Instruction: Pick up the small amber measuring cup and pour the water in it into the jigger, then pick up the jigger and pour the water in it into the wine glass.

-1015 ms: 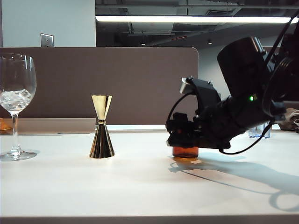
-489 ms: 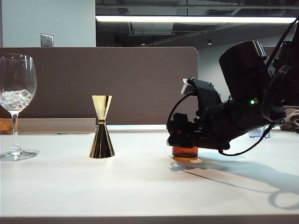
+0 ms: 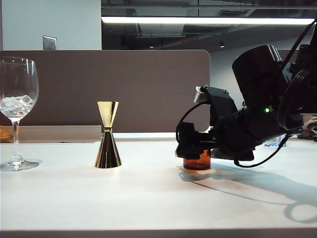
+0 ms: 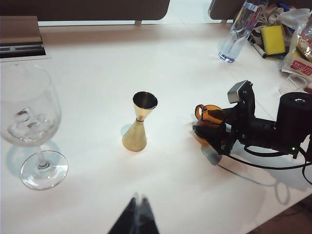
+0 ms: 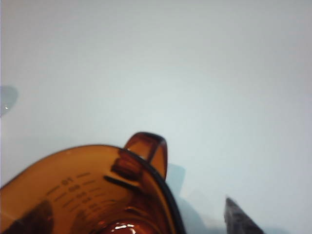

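White table (image 3: 148, 198) under a long ceiling light carries, left to right, the wine glass (image 3: 16, 111) with ice, the gold jigger (image 3: 108, 134) and the small amber measuring cup (image 3: 197, 161), all standing where they stood a second ago. Around the cup, the right tool (image 3: 194, 148) has spread its jaws wider, one finger (image 5: 240, 218) now apart from the glass, gripping nothing. Only the left tool (image 4: 135, 220)'s dark blurred tip shows, its opening unclear; the cup's scale reads "01" mirrored, and the far bottle (image 4: 237, 30) has a red label, illegible.

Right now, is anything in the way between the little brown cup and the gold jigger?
Nothing visible is. The small amber measuring cup sits on the table at the right end effector; only bare table lies between it and the jigger.
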Available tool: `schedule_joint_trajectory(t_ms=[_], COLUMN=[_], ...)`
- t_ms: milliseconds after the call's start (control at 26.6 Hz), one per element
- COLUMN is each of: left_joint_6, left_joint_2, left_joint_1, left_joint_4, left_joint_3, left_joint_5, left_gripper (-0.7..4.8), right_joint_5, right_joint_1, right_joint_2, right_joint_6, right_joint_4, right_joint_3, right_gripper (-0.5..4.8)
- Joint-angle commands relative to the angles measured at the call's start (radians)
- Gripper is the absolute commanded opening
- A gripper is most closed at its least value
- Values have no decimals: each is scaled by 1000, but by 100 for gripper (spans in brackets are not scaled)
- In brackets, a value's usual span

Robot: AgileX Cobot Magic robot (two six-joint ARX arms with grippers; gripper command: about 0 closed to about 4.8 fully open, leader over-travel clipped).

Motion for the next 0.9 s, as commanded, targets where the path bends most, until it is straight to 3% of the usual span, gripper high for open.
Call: schedule_joint_trajectory(t_ms=[38,489,715,903], left_joint_6=[1,1,1,0], left_joint_2=[0,0,0,0], left_joint_1=[0,0,0,1], left_joint_4=[12,12,12,12], left_joint_3=[3,3,3,3], left_joint_5=[3,7,0,1], left_gripper=[-2,-2,-2,-2], right_joint_5=[11,79,133,180], right_joint_1=[5,48,122,245], right_joint_2=[-29,-294,-389,-376], right_joint_6=[0,0,-15,-53], right_joint_4=[8,-291,-300,-237], right_joint_3=[-3,-20,-20,-16], right_gripper=[479,479,479,479])
